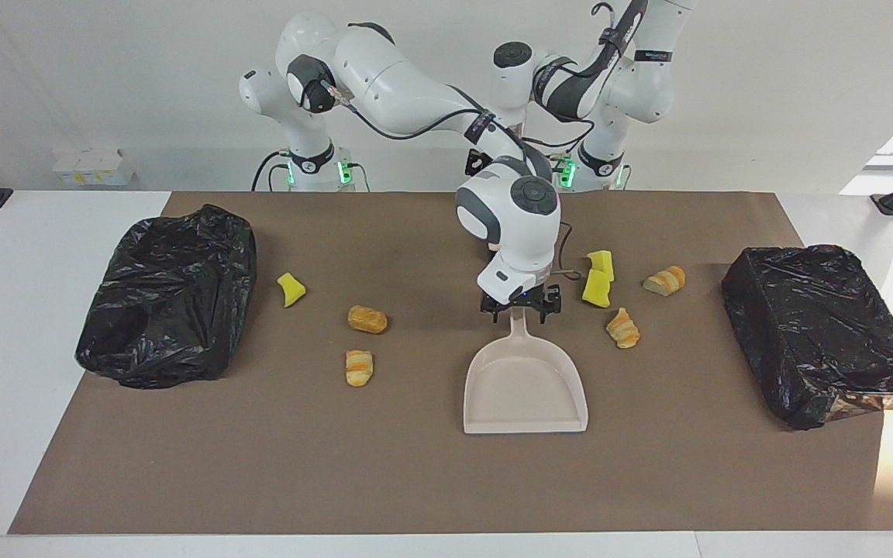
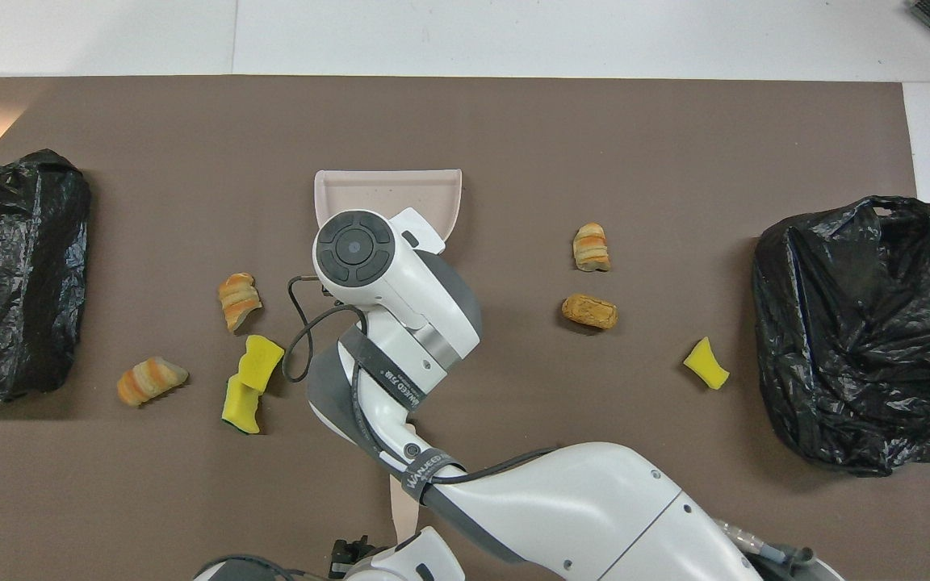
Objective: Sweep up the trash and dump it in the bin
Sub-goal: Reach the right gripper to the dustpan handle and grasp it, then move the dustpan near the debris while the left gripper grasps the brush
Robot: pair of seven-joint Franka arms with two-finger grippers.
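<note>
Left arm reaches in to a pale handle, near the robots' edge; its gripper (image 2: 352, 555) barely shows at the bottom of the overhead view, and the pictures do not settle by sight how its fingers stand, though they read as spread.

Right arm reaches in over the middle of the brown mat (image 1: 431, 480) that covers the surface. Right gripper (image 1: 520, 308) sits low at the handle of the beige dustpan (image 1: 524, 387), fingers spread to either side of the handle, not clamped on it.

Trash, nearest the robots first: toward the left arm's end, two yellow foam wedges (image 1: 600, 279) touching each other, with a striped roll (image 1: 665, 280) beside them toward the box. A lone yellow wedge (image 1: 290, 289) lies near the bag at the right arm's end. Farther out: a striped roll (image 1: 623, 328) just beside the dustpan's handle end, a tan roll (image 1: 367, 318), and farthest, another striped roll (image 1: 359, 367). All seven pieces lie loose on the mat, none in the dustpan.

Dustpan lies flat, mouth pointing away from the robots, pan empty.

Bins: a crumpled black bag bin (image 1: 171, 294) at the right arm's end; a box wrapped in black plastic (image 1: 822, 325) at the left arm's end.
</note>
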